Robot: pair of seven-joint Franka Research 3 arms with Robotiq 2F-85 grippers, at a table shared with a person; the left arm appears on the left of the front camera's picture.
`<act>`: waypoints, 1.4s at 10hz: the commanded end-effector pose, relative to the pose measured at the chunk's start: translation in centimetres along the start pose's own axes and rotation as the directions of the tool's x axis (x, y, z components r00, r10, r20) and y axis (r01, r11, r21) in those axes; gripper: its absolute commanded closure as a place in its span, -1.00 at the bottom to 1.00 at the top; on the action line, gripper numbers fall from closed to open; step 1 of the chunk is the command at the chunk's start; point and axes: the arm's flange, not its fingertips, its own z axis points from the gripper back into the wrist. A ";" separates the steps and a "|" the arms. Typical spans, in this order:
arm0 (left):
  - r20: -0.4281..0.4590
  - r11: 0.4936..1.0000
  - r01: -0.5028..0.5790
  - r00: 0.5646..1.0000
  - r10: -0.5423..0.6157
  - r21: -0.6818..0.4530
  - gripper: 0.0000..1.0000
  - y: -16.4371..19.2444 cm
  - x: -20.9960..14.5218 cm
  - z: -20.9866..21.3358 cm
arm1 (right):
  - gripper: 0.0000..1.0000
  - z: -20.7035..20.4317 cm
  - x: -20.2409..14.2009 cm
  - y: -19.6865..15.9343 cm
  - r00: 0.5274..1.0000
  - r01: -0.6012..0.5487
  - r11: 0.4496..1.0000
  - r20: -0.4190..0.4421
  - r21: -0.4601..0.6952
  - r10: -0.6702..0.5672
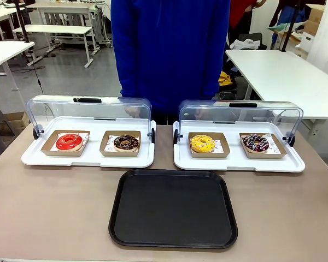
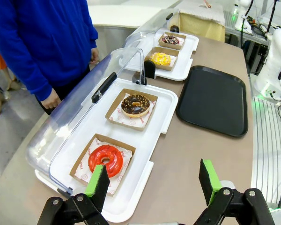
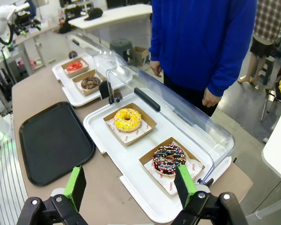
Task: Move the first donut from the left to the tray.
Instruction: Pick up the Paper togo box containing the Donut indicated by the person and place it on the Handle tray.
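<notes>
White tables [image 1: 281,76], grey floor [image 1: 63,82]

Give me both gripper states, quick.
Left gripper: open, holding nothing.
Right gripper: open, holding nothing.

Four donuts [image 1: 69,142] [image 1: 126,143] [image 1: 202,143] [image 1: 256,143], two cases [image 1: 93,162] [image 1: 235,165], one tray [image 1: 173,210]
</notes>
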 end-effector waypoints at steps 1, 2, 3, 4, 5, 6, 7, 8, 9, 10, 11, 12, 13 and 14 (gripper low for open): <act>0.025 1.000 0.021 0.999 -0.021 -0.003 -1.00 0.1 0.0 0.1 | -1.00 -0.1 0.2 -0.4 0.999 -0.025 1.000 0.030 -0.001 0.025; 0.025 1.000 0.021 0.999 -0.021 -0.003 -1.00 0.1 0.0 0.1 | -1.00 -0.1 0.2 -0.4 0.999 -0.025 1.000 0.030 -0.001 0.025; 0.025 1.000 0.021 0.999 -0.021 -0.003 -1.00 0.1 0.0 0.1 | -1.00 -0.1 0.2 -0.4 0.999 -0.025 1.000 0.030 -0.001 0.025; 0.025 1.000 0.021 0.999 -0.021 -0.003 -1.00 0.1 0.0 0.1 | -1.00 -0.1 0.2 -0.4 0.999 -0.025 1.000 0.030 -0.001 0.025; 0.025 1.000 0.021 0.999 -0.021 -0.003 -1.00 0.1 0.0 0.1 | -1.00 -0.1 0.2 -0.4 0.999 -0.025 1.000 0.030 -0.001 0.025; 0.025 1.000 0.021 0.999 -0.021 -0.003 -1.00 0.1 0.0 0.1 | -1.00 -0.1 0.2 -0.4 0.999 -0.025 1.000 0.030 -0.001 0.025; 0.025 1.000 0.021 0.999 -0.021 -0.003 -1.00 0.1 0.0 0.1 | -1.00 -0.1 0.2 -0.4 0.999 -0.025 1.000 0.030 -0.001 0.025; 0.025 1.000 0.021 0.999 -0.021 -0.003 -1.00 0.1 0.0 0.1 | -1.00 -0.1 0.2 -0.4 0.999 -0.025 1.000 0.030 -0.001 0.025; 0.025 1.000 0.021 0.999 -0.021 -0.003 -1.00 0.1 0.0 0.1 | -1.00 -0.1 0.2 -0.4 0.999 -0.025 1.000 0.030 -0.001 0.025; 0.025 1.000 0.021 0.999 -0.021 -0.003 -1.00 0.1 0.0 0.1 | -1.00 -0.1 0.2 -0.4 0.999 -0.025 1.000 0.030 -0.001 0.025; 0.025 1.000 0.021 0.999 -0.021 -0.003 -1.00 0.1 0.0 0.1 | -1.00 -0.1 0.2 -0.4 0.999 -0.025 1.000 0.030 -0.001 0.025; 0.025 1.000 0.021 0.999 -0.021 -0.003 -1.00 0.1 0.0 0.1 | -1.00 -0.1 0.2 -0.4 0.999 -0.025 1.000 0.030 -0.001 0.025; 0.025 1.000 0.021 0.999 -0.021 -0.003 -1.00 0.1 0.0 0.1 | -1.00 -0.1 0.2 -0.4 0.999 -0.025 1.000 0.030 -0.001 0.025; 0.025 1.000 0.021 0.999 -0.021 -0.003 -1.00 0.1 0.0 0.1 | -1.00 -0.1 0.2 -0.4 0.999 -0.025 1.000 0.030 -0.001 0.025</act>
